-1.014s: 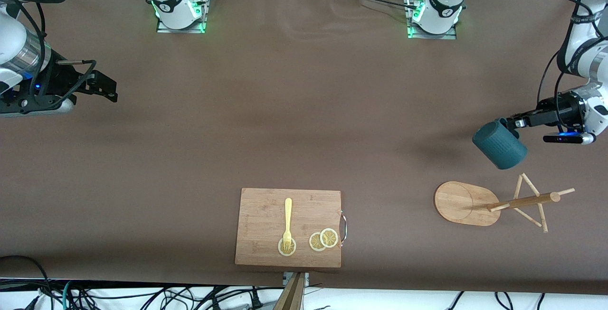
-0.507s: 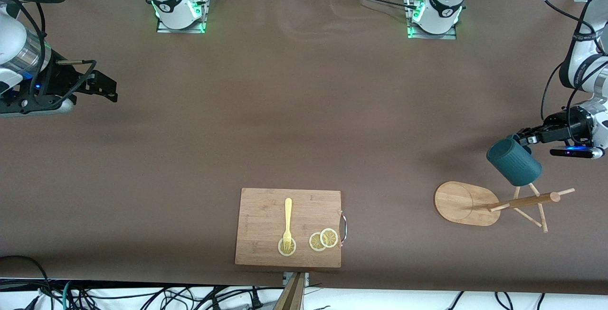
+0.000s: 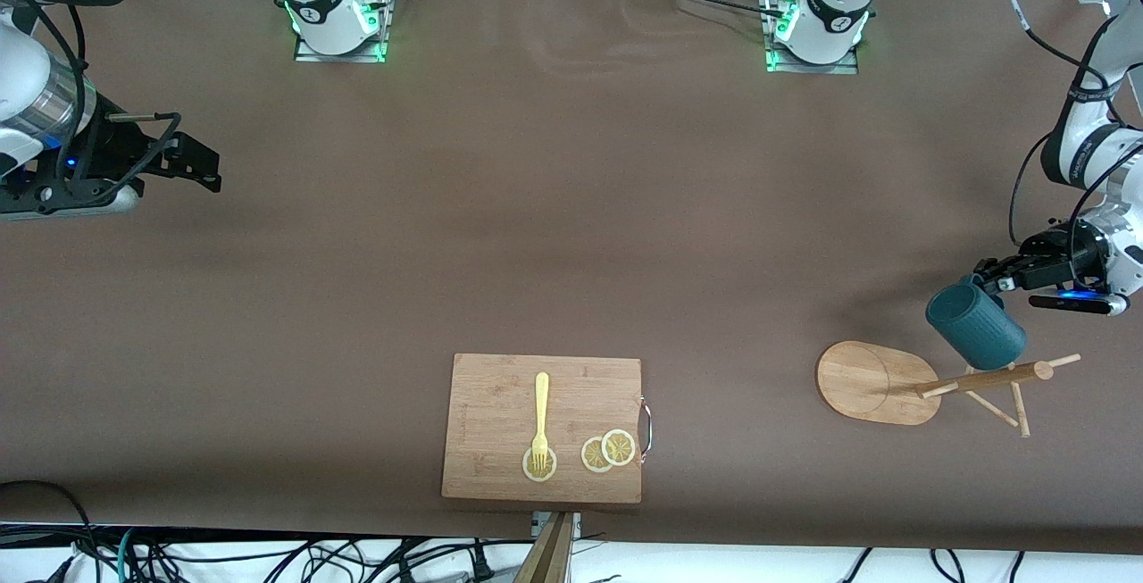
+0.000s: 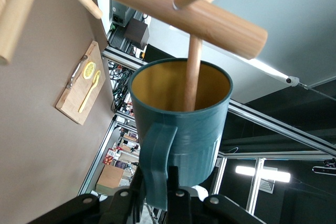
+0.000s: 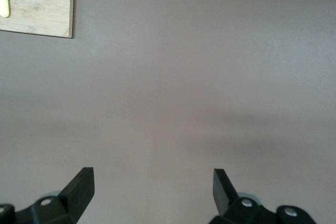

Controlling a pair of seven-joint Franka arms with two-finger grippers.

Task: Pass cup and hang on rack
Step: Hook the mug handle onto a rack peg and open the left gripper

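Note:
The dark teal cup (image 3: pixel 975 326) with its yellow inside hangs tilted in my left gripper (image 3: pixel 987 284), which is shut on the cup's handle (image 4: pixel 157 166). The cup is over the wooden rack (image 3: pixel 982 379), at the top of its pole, near the left arm's end of the table. In the left wrist view the cup (image 4: pixel 181 124) has its mouth toward the rack's pole (image 4: pixel 173 9), and one thin peg (image 4: pixel 193 72) reaches into that mouth. My right gripper (image 3: pixel 201 168) is open and empty and waits over the bare table at the right arm's end.
A wooden cutting board (image 3: pixel 542 427) with a yellow fork (image 3: pixel 540 413) and lemon slices (image 3: pixel 608 451) lies near the table's front edge, in the middle. The rack's oval base (image 3: pixel 862 380) sits beside it toward the left arm's end. The board's corner shows in the right wrist view (image 5: pixel 37 3).
My left gripper has carried the cup down toward the rack's top, so that it now covers the upper peg. The right arm has not moved.

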